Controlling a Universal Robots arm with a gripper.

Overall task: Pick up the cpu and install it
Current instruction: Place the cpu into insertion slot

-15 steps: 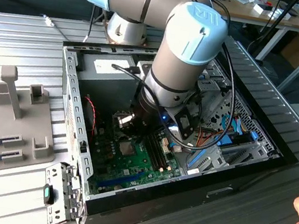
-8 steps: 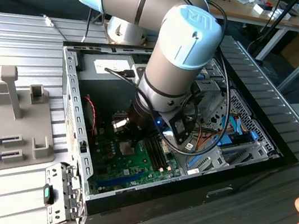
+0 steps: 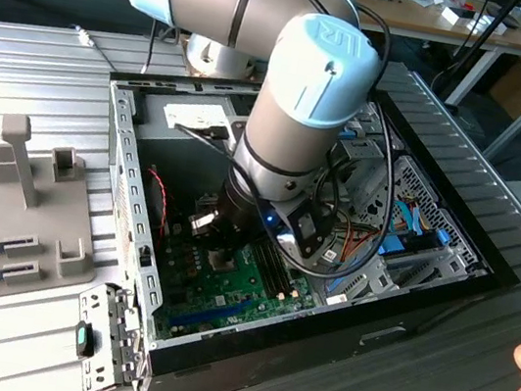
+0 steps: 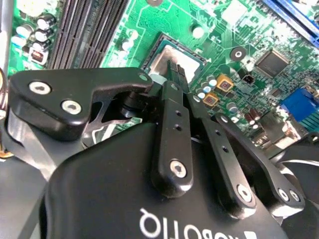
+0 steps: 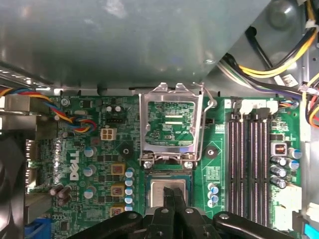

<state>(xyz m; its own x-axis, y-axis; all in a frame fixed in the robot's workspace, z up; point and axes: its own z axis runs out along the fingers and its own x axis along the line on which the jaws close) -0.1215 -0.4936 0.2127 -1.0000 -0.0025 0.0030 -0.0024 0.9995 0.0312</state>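
First wrist view: I'm holding my black two-finger gripper [image 5: 174, 195] w/ fingers shut on nothing above the small flat square cpu with its silvery-grey metal top [image 5: 160, 193], which is sitting in the socket of the green motherboard [image 5: 94, 149]. The silvery hinged metal socket frame [image 5: 172, 127] is standing flipped open just beyond the chip, w/ its thin wire lever [image 5: 204, 124] raised beside it. The black memory slots [image 5: 249, 159] are running alongside, apart from the socket.

In the second wrist view the gripper [image 4: 175, 73] is showing fingertips close together, above the cpu [image 4: 162, 62] near its middle; the chip is looking level w/ the socket edges, though I can't tell if it's fully seated.

In the exterior view my grey and pale-blue arm [image 3: 298, 112] is reaching down into the open black computer case [image 3: 425, 281] lying on the ribbed metal table [image 3: 23, 69].

Progress, as I'm judging it: pick-up is done, chip is at or in the socket. Left: the frame is not yet closed or latched.
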